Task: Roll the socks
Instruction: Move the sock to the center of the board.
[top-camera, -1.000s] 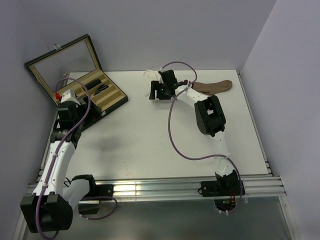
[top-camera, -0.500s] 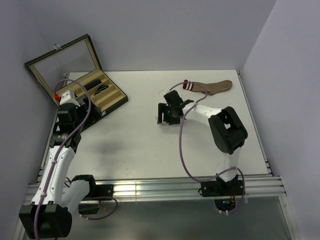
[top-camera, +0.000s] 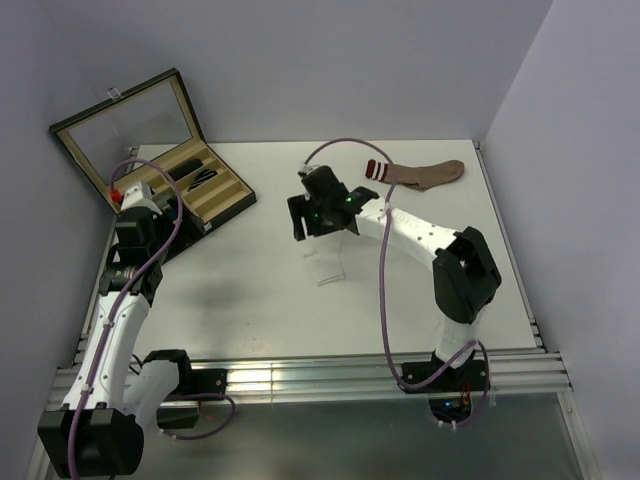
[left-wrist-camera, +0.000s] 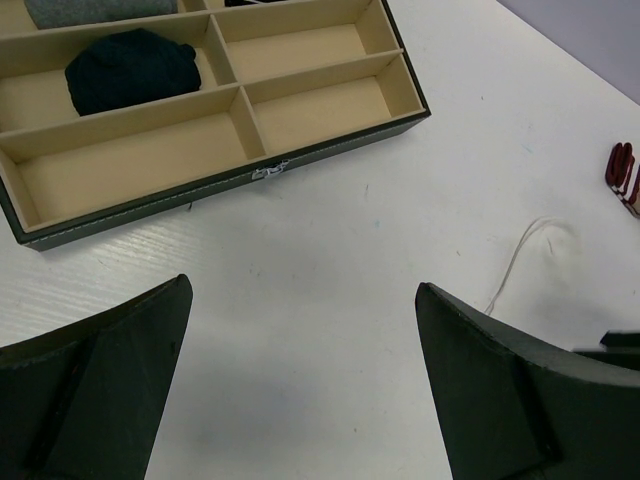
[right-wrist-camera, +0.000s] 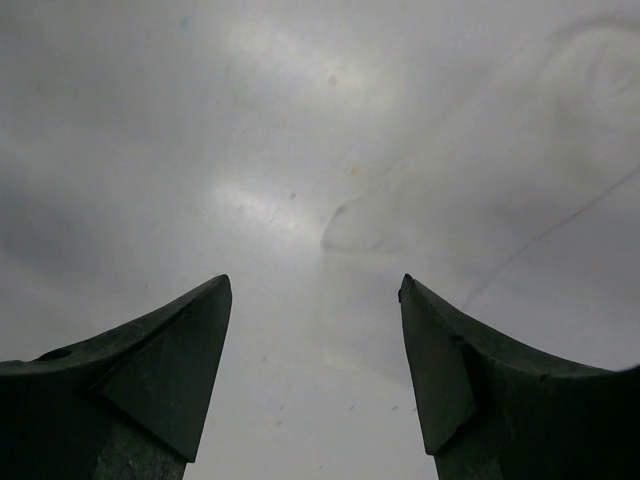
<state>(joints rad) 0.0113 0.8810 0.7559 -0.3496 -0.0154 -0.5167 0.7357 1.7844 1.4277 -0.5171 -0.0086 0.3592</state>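
A white sock (top-camera: 332, 260) lies flat on the white table, hard to make out; in the right wrist view this sock (right-wrist-camera: 400, 250) shows faintly just beyond the fingertips. My right gripper (top-camera: 322, 224) (right-wrist-camera: 315, 288) hovers over it, open, nothing between its fingers. A brown sock (top-camera: 425, 173) with a red-striped cuff (left-wrist-camera: 622, 170) lies flat at the back right. A dark navy sock roll (left-wrist-camera: 130, 70) and a grey sock (left-wrist-camera: 95, 10) sit in compartments of the box. My left gripper (top-camera: 135, 228) (left-wrist-camera: 302, 288) is wide open over bare table in front of the box.
The open black box (top-camera: 215, 190) with tan dividers (left-wrist-camera: 240, 105) stands at the back left, its glass lid (top-camera: 125, 118) raised. Walls close off the back and right. The right arm's purple cable (top-camera: 382, 300) loops over the table's middle.
My right gripper has come forward from the back edge to the table's middle, uncovering the brown sock's striped cuff. The left arm has barely shifted.
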